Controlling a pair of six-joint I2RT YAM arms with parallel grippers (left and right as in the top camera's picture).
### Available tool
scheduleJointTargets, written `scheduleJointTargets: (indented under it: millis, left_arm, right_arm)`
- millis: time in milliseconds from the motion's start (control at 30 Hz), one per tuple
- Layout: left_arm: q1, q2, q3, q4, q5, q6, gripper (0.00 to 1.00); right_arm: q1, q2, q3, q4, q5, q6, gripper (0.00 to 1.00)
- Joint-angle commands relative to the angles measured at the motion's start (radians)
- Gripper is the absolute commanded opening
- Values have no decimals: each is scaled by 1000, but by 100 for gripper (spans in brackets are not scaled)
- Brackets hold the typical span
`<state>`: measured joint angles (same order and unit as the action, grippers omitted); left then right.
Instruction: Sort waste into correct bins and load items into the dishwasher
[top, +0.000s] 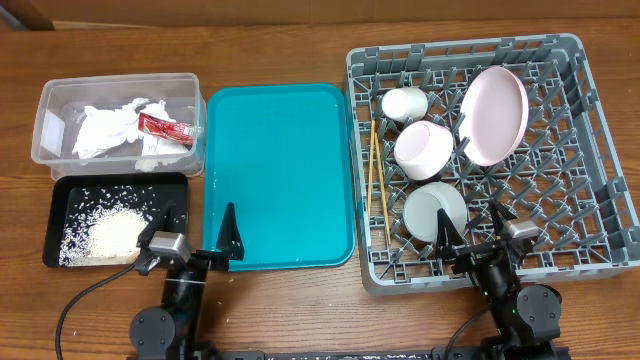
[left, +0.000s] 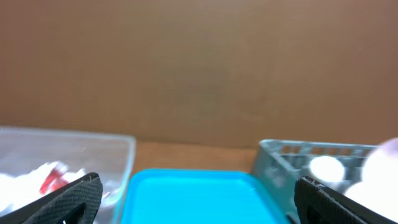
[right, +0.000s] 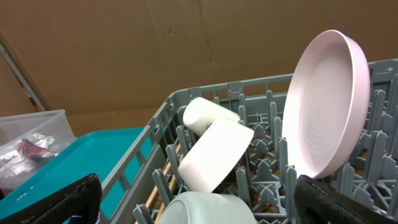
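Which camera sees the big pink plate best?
The right wrist view: the pink plate is close, standing on edge between the dish rack pegs. The overhead view shows it smaller, from above. The left wrist view catches only a pale blur at far right, maybe it.

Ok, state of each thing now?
clear tub: holds napkins, red packet
black tray: holds rice
teal tray: bare
plate: on edge in rack
pink bowl: tilted
white cup: on its side
grey bowl: in rack
chopsticks: lying in rack
left pincer: open
right pincer: open
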<state>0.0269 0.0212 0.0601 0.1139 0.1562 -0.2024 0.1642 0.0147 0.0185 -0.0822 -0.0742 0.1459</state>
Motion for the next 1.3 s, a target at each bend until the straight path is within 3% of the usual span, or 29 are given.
scheduleJointTargets:
  millis: [0,267,500,967,1167,1267]
  left_arm:
    - [6,-18,-42,2,-152,31,100]
    - [6,-18,-56,-126,-173,314,100]
    - [6,-18,-56,-185,-219,406,100]
    - [6,-18,-56,-183,-211,378,100]
    - [6,-18,-56,-136,-327,131,100]
    - [7,-18,-56,-138,-349,82,100]
  right_arm:
    - [-4,-12,-11,5,-2,5,100]
    - [-4,-12,-11,5,-2,5,100]
    - [-4,-12,-11,5,-2,5,100]
    - [-3,-12,-11,5,-2,5,100]
    - [-4,-12,-11,5,-2,5,100]
    - [-3,-12,-11,5,-2,5,100]
